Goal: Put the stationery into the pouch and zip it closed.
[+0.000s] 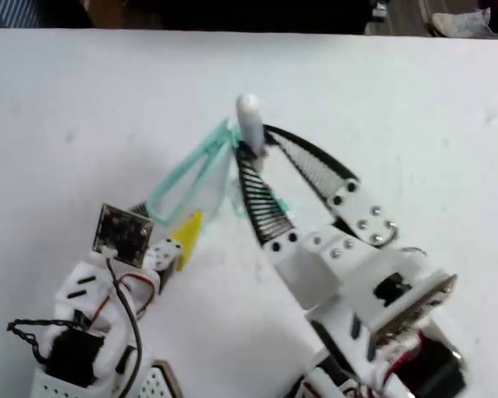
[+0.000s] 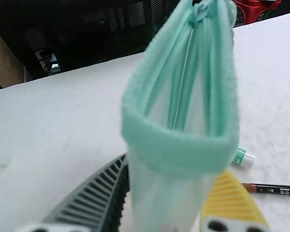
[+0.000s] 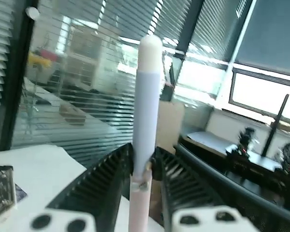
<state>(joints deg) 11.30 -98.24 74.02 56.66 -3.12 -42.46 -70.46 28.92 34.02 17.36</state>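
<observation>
From above: clamps a pen upright in the right gripper, at one end of the pouch; pinches that pouch in the left gripper. At the left wrist: holds the pouch mouth-open between both fingers; leaves a glue stick and pencil on the table. At the right wrist: squeezes the pen low on its barrel. Risks snagging the narrow rim and tilting the pen.

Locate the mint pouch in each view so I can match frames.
High view: pouch, centre, mouth open, held by the left gripper.
Left wrist view: pouch, centre, between that gripper's fingers.
Right wrist view: white pen in the right gripper, windows behind.
Shared landmark: that pen, by the pouch's far end in the high view.
</observation>
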